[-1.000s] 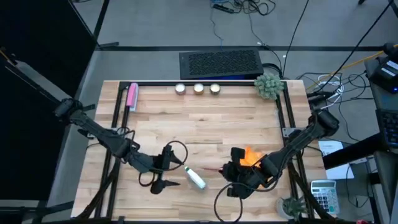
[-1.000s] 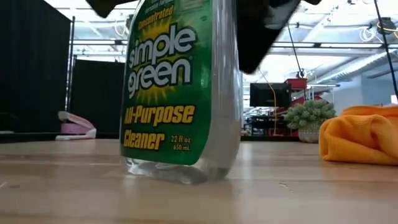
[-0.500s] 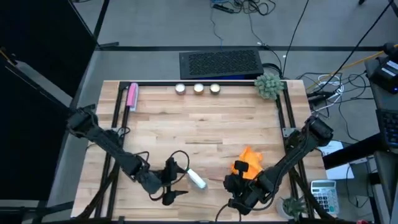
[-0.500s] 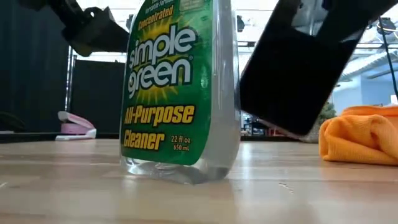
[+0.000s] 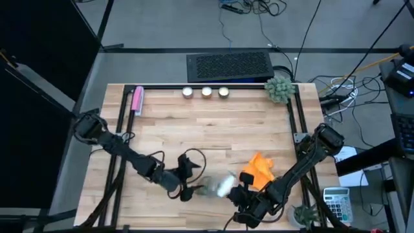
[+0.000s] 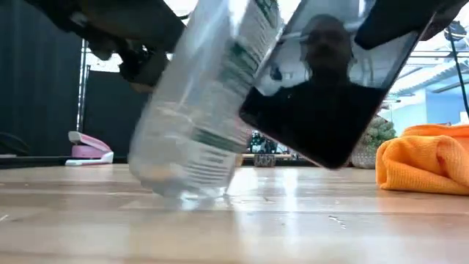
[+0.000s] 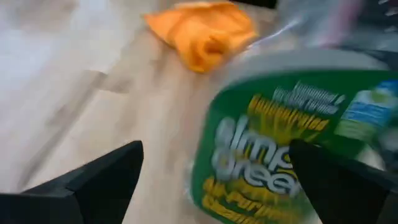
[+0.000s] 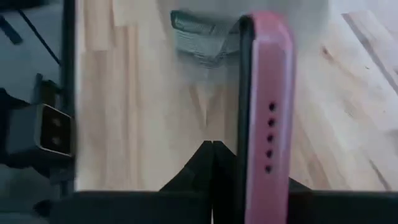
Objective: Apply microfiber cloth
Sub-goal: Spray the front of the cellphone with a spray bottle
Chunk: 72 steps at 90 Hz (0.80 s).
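The Simple Green spray bottle [image 6: 198,103], upright half a second ago, now tilts between the left gripper's [image 5: 189,183] spread fingers. The right gripper [image 5: 240,199] stays clamped on the pink-cased smartphone [image 6: 330,88]; the orange microfiber cloth [image 5: 259,169] lies on the table just beside it.

In your high view, the microfiber cloth [image 5: 258,169] lies at lower right of the table [image 5: 213,126], just above the right gripper [image 5: 240,197] near the bottom edge. The cleaner bottle [image 5: 217,188] sits left of that gripper, at lower centre, with the left gripper [image 5: 189,184] just to its left. Three candles [image 5: 206,92] line the table's top edge; the plant [image 5: 279,89] stands right of them, at the upper right corner, and the pink stick [image 5: 136,99] lies at upper left. In your low view, the phone [image 6: 330,88] hangs tilted above the table, right of the leaning bottle and left of the cloth.
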### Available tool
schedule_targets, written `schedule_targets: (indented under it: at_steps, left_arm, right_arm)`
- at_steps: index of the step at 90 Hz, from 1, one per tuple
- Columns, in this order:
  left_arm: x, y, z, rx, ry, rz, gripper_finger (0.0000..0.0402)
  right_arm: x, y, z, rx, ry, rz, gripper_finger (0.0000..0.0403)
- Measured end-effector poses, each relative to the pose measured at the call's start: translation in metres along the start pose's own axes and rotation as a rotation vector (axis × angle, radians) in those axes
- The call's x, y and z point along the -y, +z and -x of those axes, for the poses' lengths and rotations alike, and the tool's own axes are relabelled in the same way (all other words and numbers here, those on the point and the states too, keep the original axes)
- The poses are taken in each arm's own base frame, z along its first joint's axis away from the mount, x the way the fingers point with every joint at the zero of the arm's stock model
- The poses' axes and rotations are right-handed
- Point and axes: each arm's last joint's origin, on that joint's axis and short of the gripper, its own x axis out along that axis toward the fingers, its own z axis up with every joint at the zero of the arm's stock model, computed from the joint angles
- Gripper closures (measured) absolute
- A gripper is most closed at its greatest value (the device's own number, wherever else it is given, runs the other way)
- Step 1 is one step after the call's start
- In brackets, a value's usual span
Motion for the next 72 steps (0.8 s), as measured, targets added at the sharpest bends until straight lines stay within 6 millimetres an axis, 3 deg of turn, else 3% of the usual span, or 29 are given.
schedule_targets:
  at_steps: [35,51,72]
  left_arm:
    - [0.003,-0.002,0.002,-0.008,-0.011,-0.004,0.0016]
    - [0.006,-0.004,0.004,-0.017,-0.029,-0.008,0.0016]
    - [0.01,-0.008,0.01,-0.055,-0.038,-0.007,0.0016]
  right_arm:
    - [0.005,0.001,0.003,0.002,-0.037,0.036,0.0394]
    - [0.011,0.009,0.013,0.007,-0.038,0.032,0.0394]
    - [0.017,0.019,0.01,0.03,-0.045,0.042,0.0394]
